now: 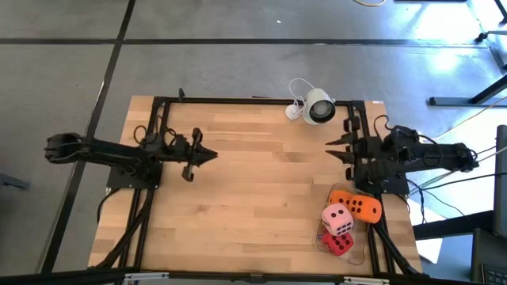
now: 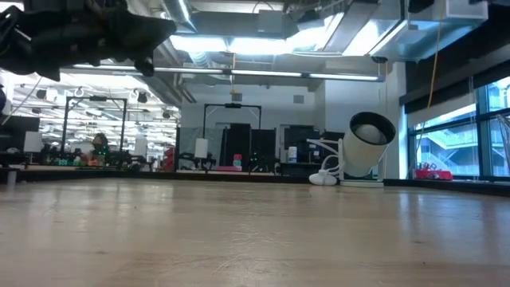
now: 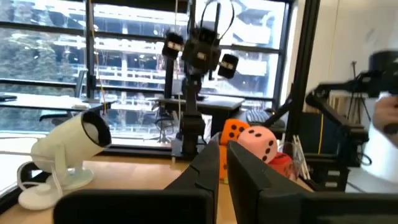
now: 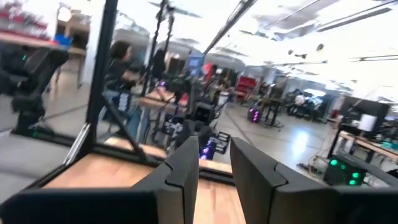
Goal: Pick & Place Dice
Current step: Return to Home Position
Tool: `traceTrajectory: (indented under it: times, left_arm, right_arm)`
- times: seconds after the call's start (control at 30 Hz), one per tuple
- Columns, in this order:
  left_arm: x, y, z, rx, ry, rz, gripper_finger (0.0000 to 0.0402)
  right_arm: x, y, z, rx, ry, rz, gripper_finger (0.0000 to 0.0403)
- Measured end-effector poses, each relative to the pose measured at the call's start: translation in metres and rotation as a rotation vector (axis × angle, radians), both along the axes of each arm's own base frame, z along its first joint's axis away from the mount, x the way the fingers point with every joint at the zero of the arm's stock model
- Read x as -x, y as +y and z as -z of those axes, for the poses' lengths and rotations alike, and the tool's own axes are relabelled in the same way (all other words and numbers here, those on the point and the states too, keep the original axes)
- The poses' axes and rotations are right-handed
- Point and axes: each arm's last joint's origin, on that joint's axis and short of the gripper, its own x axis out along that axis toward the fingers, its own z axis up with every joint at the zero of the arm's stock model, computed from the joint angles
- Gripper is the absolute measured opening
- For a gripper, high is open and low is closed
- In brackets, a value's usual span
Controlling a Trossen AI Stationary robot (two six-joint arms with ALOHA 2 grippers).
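The dice sit bunched at the worktop's (image 1: pixel 253 182) near right corner: two orange dice (image 1: pixel 358 206), a pale pink die (image 1: pixel 337 218) touching them, and a red die (image 1: pixel 339 242) just beside, apparently in a clear plastic container (image 1: pixel 326 241). All are rounded cubes with dark pips. A white round lamp (image 1: pixel 315 108) stands at the far edge. The left gripper (image 1: pixel 207 155) hovers over the wooden worktop's left side, jaws nearly together, empty. The right gripper (image 1: pixel 334 146) waits over the right edge, jaws narrowly parted, empty.

both arms raised, left gripper (image 1: pixel 212 155) fingers nearly together, right gripper (image 1: pixel 331 146) parted.
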Motion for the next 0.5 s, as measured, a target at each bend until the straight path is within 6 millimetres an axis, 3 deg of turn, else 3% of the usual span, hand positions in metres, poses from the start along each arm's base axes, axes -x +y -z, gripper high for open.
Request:
traceTrajectory:
  times: [0.23,0.5]
  left_arm:
    - [0.011,0.004,0.005,0.018,0.063,0.031,0.001]
    - [0.02,0.002,0.009,0.024,0.148,0.018,0.0001]
  right_arm:
    - [0.02,-0.011,0.027,-0.109,-0.047,0.08,0.0093]
    - [0.039,-0.014,0.042,-0.199,-0.025,0.095,0.0094]
